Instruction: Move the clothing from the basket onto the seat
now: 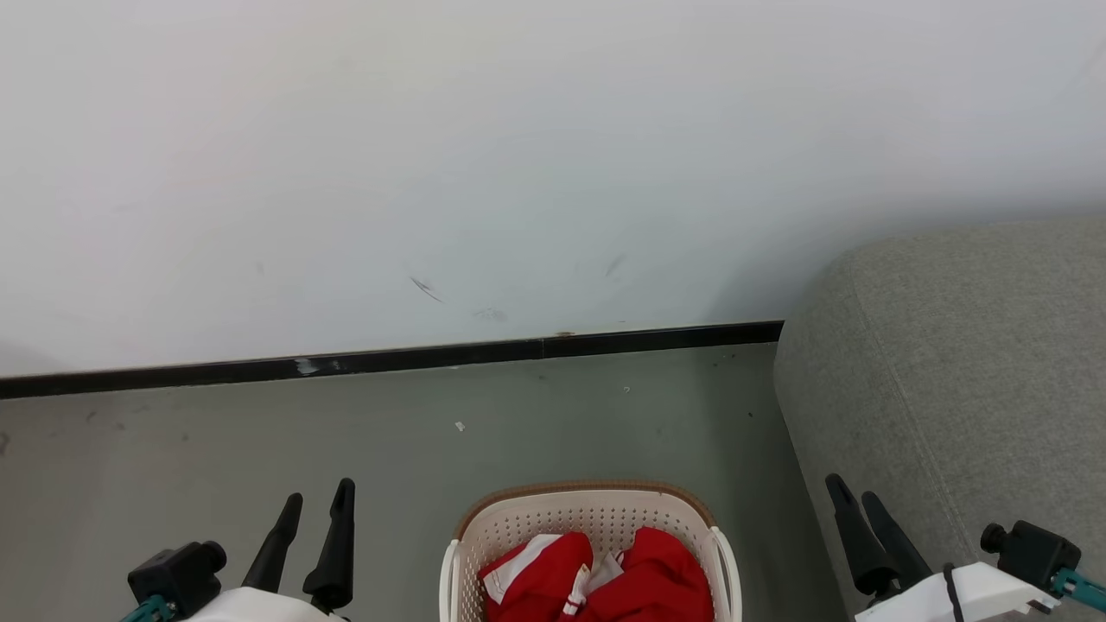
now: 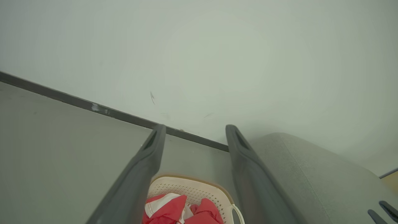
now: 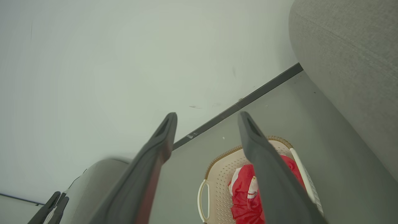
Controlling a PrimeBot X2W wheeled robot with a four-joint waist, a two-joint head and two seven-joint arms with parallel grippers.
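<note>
Left gripper [image 1: 320, 491]: low on the robot's left above the floor [image 1: 259, 432], jaws parted with a clear gap, holding nothing.
Right gripper [image 1: 850, 488]: low on the robot's right, close to the sofa's front edge, jaws likewise parted and empty.
Clothing [image 1: 644, 574]: red with white trim, crumpled in two humps inside the basket; none of it is on the sofa.
Basket [image 1: 596, 518]: on the floor between the two grippers, just beside the sofa.
Step in hand: by my reckoning, the reach down for the first garment; nothing is gripped yet.
Doing it well: come straight down onto the top fold, well inside the rim, and close on a thick bunch of cloth so the garment lifts whole. Keep the jaws off the perforated wall and handles, or the basket may drag along.
Better arm: probably the right, since the sofa lies on its side.
Sofa [image 1: 968, 363]: grey-green and rounded, rising above the basket, so the lift must clear its edge.
Wall [image 1: 518, 173]: pale, behind a dark skirting board.
</note>
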